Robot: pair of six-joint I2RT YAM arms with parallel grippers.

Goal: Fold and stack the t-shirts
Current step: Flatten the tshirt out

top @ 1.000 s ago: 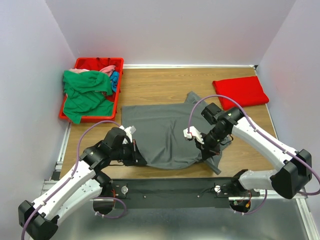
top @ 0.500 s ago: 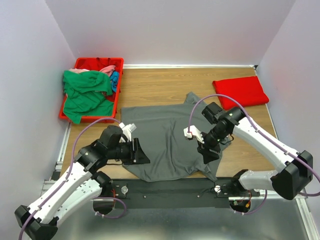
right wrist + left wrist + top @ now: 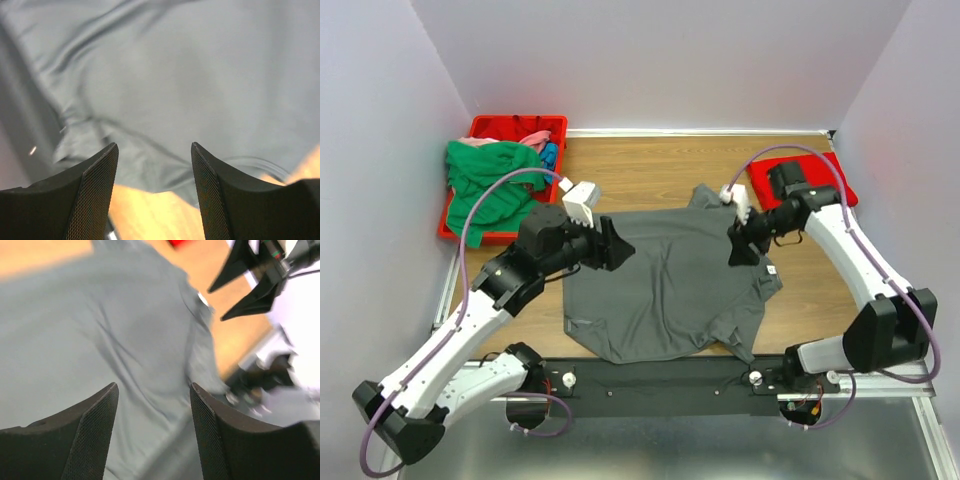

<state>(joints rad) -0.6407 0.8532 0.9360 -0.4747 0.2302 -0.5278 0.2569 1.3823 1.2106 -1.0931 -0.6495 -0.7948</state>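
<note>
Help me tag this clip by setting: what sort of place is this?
Probably a robotics lab test cell: plain walls box in a wooden table, a left arm and a right arm are bolted at its near edge, and a dark grey t-shirt lies spread between them.

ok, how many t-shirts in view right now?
5: dark grey shirt spread mid-table; red shirt folded at the far right; green one, pink one and blue one bunched in the red bin, far left. More may be buried there.
</note>
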